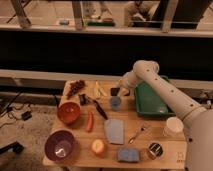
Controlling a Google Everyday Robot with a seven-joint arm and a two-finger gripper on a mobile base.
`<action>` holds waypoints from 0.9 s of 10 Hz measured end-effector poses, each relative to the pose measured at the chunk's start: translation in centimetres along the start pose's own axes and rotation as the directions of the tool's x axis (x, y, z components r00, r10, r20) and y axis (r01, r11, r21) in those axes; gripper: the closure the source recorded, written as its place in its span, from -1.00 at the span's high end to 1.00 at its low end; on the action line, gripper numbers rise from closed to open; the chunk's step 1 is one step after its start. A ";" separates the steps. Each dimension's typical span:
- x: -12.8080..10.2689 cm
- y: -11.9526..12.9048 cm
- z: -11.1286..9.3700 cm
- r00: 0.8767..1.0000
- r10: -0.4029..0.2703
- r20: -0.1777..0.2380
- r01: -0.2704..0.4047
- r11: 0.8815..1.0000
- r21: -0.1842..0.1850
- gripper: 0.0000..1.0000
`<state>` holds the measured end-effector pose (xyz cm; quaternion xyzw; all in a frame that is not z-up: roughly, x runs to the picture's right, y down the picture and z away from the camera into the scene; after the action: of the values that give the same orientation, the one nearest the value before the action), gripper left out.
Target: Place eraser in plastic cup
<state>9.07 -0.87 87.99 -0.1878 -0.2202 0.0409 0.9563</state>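
My gripper is at the end of the white arm that reaches in from the right, over the back middle of the wooden table. It is shut on a small black block, the eraser. The eraser hangs just above the small light-blue plastic cup, which stands upright on the table. The eraser is above the cup's rim, not inside it.
A green tray lies right of the cup. A black-handled utensil, red bowl, purple bowl, grapes and bananas lie left. A blue-grey cloth, sponge, metal cup and white cup stand in front.
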 end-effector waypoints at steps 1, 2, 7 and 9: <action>-0.7 0.3 0.1 1.000 -0.013 0.004 0.013 1.000 -0.004 -0.79; -1.2 0.5 0.1 1.000 -0.019 0.008 0.019 1.000 -0.007 -0.79; -2.3 2.2 0.2 0.999 -0.033 0.008 0.034 0.998 -0.048 -0.79; -2.6 2.7 0.3 0.999 -0.035 0.006 0.035 0.997 -0.064 -0.79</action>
<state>6.63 1.32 86.14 -0.2146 -0.2270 0.0177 0.9498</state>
